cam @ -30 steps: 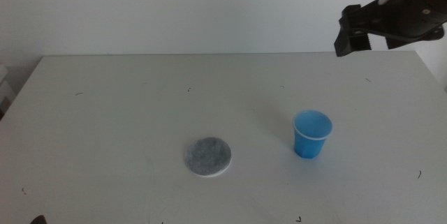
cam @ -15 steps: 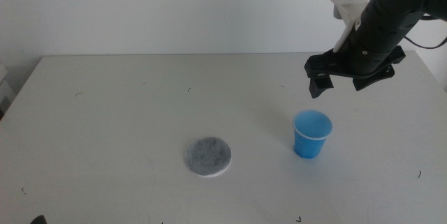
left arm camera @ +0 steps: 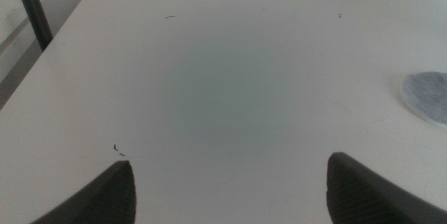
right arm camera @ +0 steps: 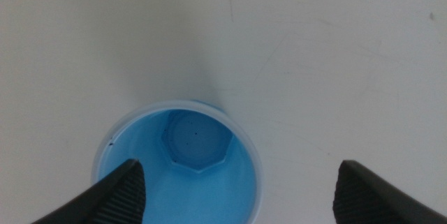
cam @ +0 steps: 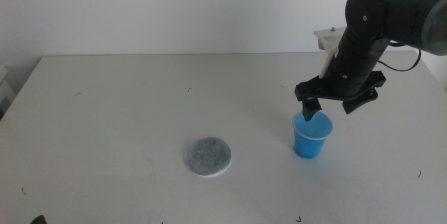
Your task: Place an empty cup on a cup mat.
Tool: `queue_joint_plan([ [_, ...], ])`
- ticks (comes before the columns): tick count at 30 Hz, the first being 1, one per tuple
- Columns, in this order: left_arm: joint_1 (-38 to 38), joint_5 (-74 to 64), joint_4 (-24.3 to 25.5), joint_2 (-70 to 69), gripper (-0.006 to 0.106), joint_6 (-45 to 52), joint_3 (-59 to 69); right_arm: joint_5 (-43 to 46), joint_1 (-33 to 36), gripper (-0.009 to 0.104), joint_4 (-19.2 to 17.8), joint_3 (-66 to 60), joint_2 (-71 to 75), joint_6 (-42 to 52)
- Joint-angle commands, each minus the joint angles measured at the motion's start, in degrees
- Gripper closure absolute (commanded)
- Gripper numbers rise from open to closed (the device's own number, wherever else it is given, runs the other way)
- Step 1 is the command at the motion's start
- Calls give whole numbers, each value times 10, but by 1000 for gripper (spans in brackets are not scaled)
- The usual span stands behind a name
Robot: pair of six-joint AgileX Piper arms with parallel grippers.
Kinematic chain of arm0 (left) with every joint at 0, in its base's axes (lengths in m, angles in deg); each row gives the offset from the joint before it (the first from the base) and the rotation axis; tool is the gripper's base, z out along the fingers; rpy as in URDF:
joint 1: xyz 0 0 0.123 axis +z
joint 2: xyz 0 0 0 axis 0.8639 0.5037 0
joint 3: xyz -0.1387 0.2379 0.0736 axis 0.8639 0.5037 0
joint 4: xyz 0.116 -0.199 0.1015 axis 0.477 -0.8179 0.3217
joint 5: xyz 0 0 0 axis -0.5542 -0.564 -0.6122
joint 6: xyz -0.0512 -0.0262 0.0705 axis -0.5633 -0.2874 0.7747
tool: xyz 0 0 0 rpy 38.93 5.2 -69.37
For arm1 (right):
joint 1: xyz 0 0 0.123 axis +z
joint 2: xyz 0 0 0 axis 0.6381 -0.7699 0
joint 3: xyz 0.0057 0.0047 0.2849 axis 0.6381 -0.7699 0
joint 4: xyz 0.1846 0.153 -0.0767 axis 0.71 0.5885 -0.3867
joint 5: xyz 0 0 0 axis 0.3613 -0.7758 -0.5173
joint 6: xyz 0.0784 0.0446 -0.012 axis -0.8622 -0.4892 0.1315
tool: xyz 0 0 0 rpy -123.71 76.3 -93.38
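Right end effector (cam: 334, 107): spread, directly over cup (cam: 311, 135) | one jaw to be lowered inside rim, closed gently | cup mat (cam: 207, 156) well aside on counter (cam: 126, 112).

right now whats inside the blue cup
Nothing: the right wrist view looks straight down into the cup and shows only its bare blue floor. The right tool, open, hovers over the rim, one finger dipping in. The near inner wall is cut off by the frame.
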Motion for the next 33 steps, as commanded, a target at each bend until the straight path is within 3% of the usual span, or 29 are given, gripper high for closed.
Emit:
queue_joint_plan([
  [1,1,38,0,-2,-5,-6,-3,11,-5,7,-3,21,20,1],
  [7,1,38,0,-2,-5,-6,-3,14,-5,14,0,18,-8,1],
  [13,1,38,0,-2,-5,-6,-3,14,-5,30,6,17,-33,1],
  [19,1,38,0,-2,-5,-6,-3,16,-5,58,6,14,-38,1],
  [25,1,38,0,-2,-5,-6,-3,15,-5,95,5,14,-39,3],
  [33,1,38,0,-2,-5,-6,-3,-14,4,96,12,26,-16,0],
])
